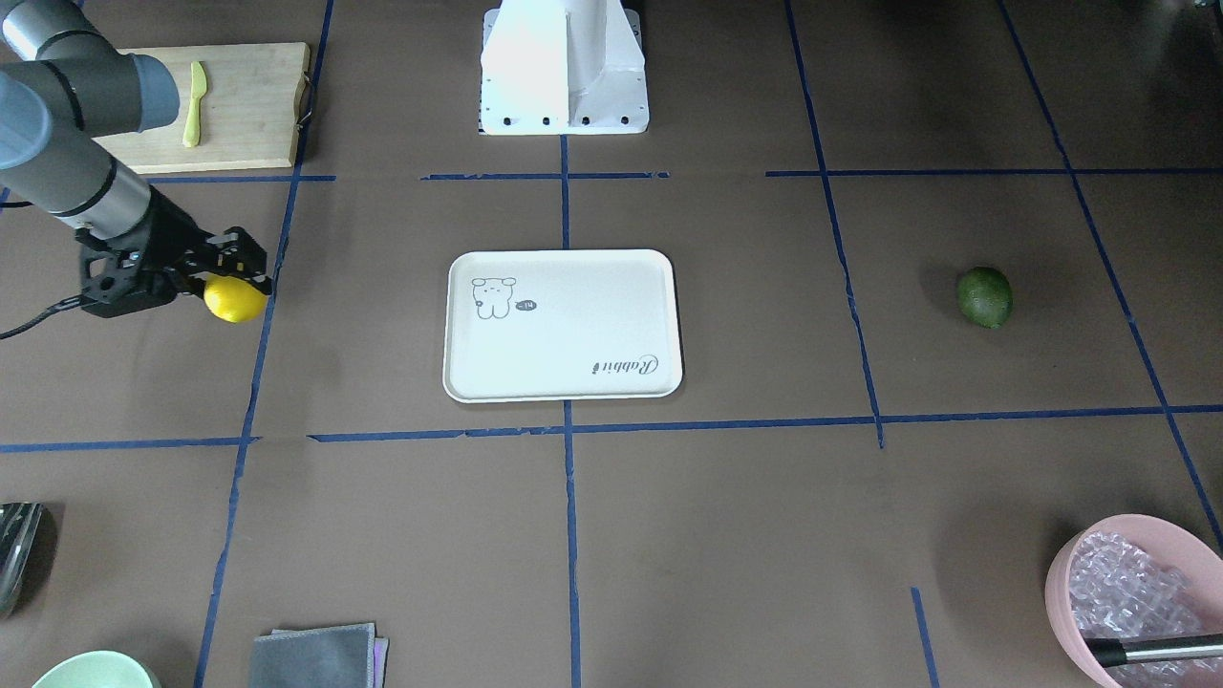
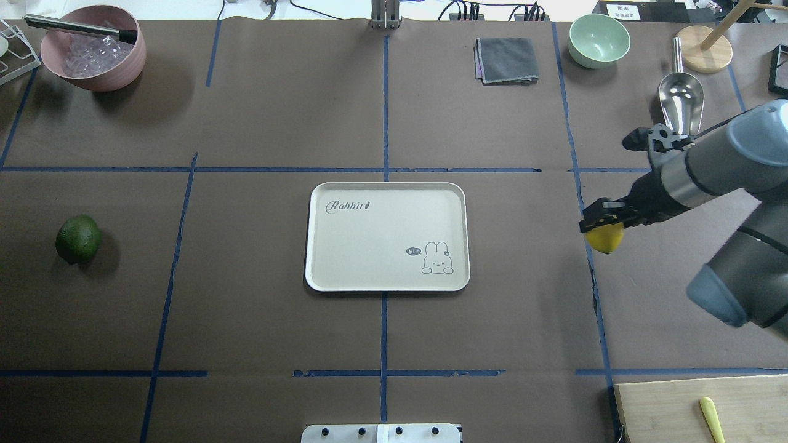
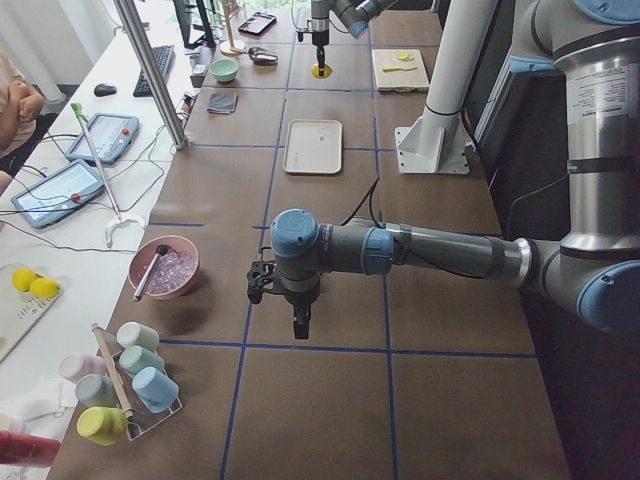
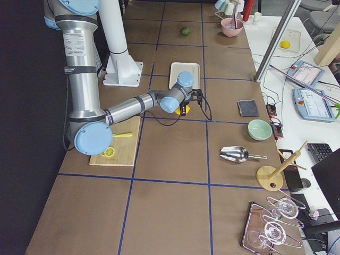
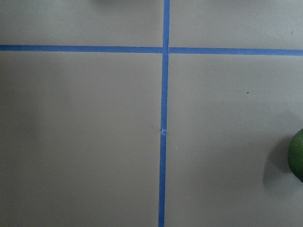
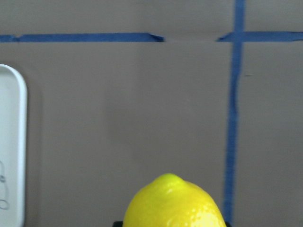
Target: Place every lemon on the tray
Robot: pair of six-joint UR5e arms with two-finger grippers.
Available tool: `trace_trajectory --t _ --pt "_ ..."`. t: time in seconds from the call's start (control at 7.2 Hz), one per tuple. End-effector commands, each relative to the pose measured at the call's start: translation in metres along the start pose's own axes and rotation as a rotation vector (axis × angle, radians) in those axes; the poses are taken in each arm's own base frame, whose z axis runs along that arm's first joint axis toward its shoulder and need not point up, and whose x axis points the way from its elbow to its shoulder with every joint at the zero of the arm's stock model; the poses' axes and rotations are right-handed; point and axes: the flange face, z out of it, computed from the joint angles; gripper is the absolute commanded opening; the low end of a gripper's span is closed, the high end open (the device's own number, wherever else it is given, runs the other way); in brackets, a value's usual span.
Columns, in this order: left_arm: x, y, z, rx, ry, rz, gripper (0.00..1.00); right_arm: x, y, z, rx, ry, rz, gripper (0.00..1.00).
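Though overhead misses it, left tool shows side-on.

brown table (blue tape grid) with tray, green lemon, pink bowl, grey cloth, cutting board

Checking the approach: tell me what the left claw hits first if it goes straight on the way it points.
The left claw points down, so it would likely meet bare table near the tape line first. The green lemon lies off to the side, out of that line. Its height is unclear.
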Motion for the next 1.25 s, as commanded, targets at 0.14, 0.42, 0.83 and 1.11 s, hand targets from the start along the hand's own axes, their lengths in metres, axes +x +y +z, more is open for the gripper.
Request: trace_trajectory --t 0.14,0.42,0.83,1.11 --pt "0.003 -0.002 -0.002 0.024 0.001 0.027 1.0 -0.201 -0.019 0.042 -0.006 0.026 0.18 0.0" --pt "0.002 -0.002 -0.001 0.022 0.001 0.023 1.0 -0.247 -0.024 0.075 0.011 0.078 0.172 0.0" --pt "0.001 -0.002 0.004 0.012 0.0 0.023 1.0 -0.268 -0.026 0.101 0.003 0.102 0.234 0.03" --pt "0.0 -0.002 0.006 0.006 0.0 0.019 1.0 -0.27 -0.023 0.114 0.023 0.129 0.221 0.19"
